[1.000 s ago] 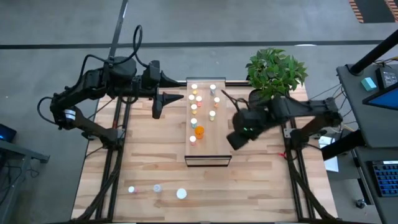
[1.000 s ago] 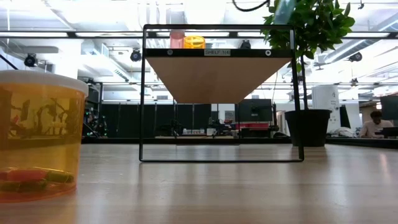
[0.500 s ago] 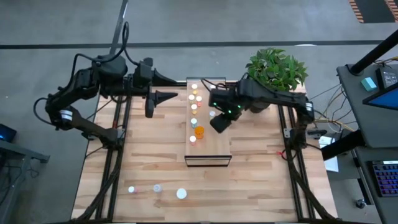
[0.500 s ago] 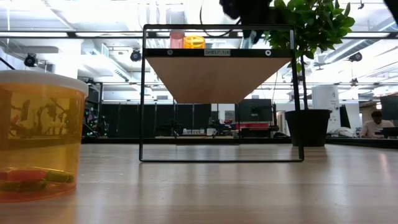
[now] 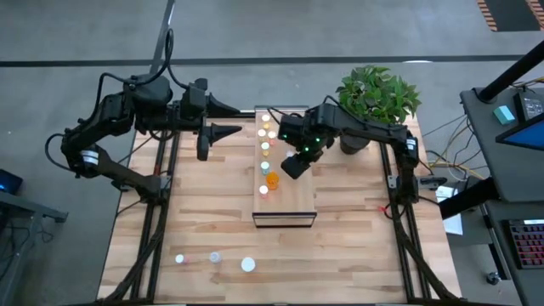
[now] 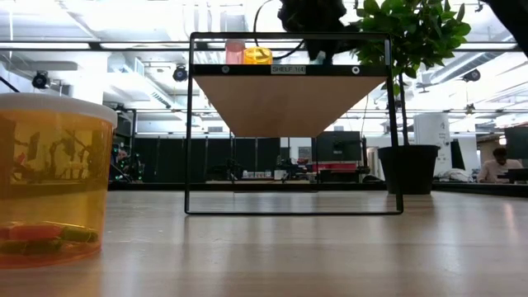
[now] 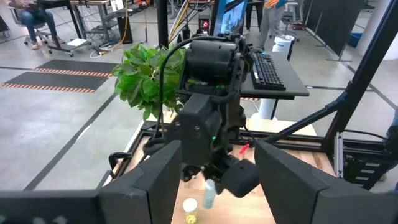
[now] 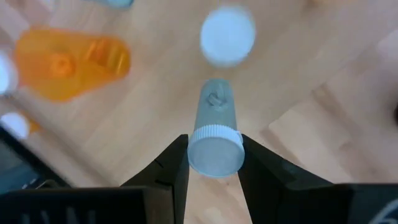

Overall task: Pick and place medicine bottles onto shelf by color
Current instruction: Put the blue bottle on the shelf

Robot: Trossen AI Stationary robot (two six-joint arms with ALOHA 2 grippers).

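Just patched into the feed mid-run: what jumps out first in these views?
The right tool hangs over the shelf at the table's middle, shut on a pale blue bottle with a white cap. A row of small bottles runs down the shelf's left half, an orange one the brightest. The left tool waits open beyond the shelf's left side, and three bottles remain near the table's front edge.

Pale blue bottle (image 8: 215, 134), white cap; orange bottle (image 8: 68, 63).
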